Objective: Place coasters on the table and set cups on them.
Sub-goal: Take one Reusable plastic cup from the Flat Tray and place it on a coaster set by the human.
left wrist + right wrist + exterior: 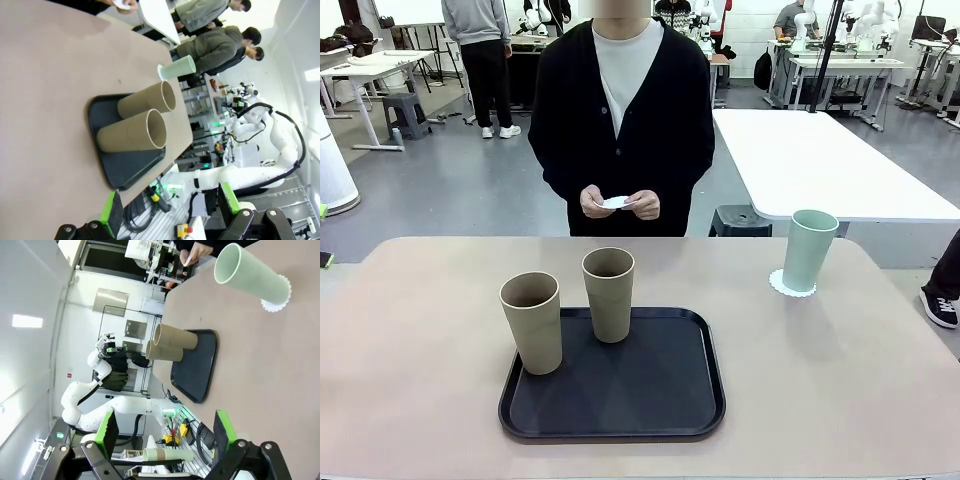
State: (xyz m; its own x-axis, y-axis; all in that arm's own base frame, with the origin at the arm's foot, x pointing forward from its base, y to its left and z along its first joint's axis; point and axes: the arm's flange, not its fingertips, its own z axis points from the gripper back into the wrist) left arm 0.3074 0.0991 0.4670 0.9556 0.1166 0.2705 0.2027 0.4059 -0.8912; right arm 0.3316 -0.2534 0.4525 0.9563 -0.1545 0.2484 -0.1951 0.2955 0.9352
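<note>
Two beige-brown cups (531,322) (608,294) stand upright on the black tray (650,400) in the middle of the table (410,350). At the far right a mint green cup (810,250) stands on a white scalloped coaster (782,283). Across the table, the person holds more white coasters (616,203) in both hands. My left gripper (168,189) is open and empty, back from the table's near edge, looking at the beige cups (132,132). Held back from the table too, my right gripper (165,412) is open and empty, well short of the green cup (252,272).
Bare tabletop lies left of the tray and between the tray and the green cup. A white table (820,160) and a dark stool (738,220) stand behind the far edge. Other people stand farther back.
</note>
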